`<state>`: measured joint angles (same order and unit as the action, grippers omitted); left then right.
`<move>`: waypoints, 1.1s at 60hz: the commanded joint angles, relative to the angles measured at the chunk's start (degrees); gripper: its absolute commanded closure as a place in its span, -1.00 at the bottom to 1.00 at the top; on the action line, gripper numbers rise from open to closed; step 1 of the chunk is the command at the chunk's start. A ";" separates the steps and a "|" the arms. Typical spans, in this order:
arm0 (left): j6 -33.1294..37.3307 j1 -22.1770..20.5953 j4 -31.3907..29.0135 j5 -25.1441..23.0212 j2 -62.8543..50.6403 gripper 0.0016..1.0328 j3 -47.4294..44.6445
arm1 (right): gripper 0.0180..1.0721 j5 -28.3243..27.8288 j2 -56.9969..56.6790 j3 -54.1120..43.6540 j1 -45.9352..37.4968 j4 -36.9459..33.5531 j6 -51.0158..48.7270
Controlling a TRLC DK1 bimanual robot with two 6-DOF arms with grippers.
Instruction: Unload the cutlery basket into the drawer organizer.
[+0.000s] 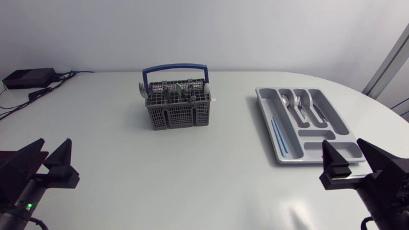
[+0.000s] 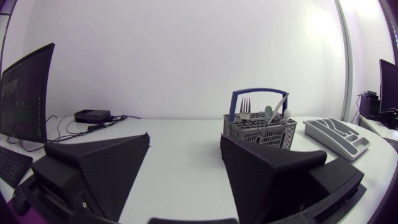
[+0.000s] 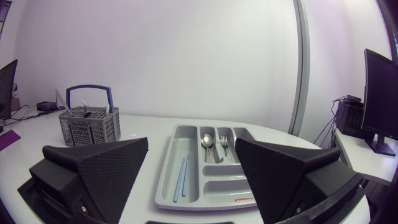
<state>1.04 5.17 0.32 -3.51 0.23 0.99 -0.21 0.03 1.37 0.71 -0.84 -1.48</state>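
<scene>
basket stands well ahead of my left gripper, cutlery upright inside. organizer, partly filled, lies just ahead of my right gripper. both grippers gape wide, holding nothing. next pick pending, i judge: reach in, pinch one handle.

On the desk the basket stands at the far side, a little left of the middle, with cutlery standing inside it. The organizer lies to the right of it, well apart. In the organizer's far compartments a spoon lies left of a fork, and two thin sticks lie in the long left compartment. The left pincer is at the near left. The right pincer is at the near right, over the organizer's near end.
</scene>
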 commanded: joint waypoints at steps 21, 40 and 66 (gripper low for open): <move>-1.65 -0.60 0.91 0.43 0.56 -0.91 -1.17 | -0.92 -0.14 -0.38 -1.45 0.61 0.67 1.30; -1.74 0.28 -0.23 0.43 -0.32 -0.89 4.28 | -0.91 0.12 1.81 4.08 2.89 1.19 1.30; -9.92 -1.30 -4.71 0.17 -34.51 -0.85 25.99 | -0.90 3.02 40.48 23.16 10.45 5.06 4.29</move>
<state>-5.65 4.60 -2.68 -3.51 -27.18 21.91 2.02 33.15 20.95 9.56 3.46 0.49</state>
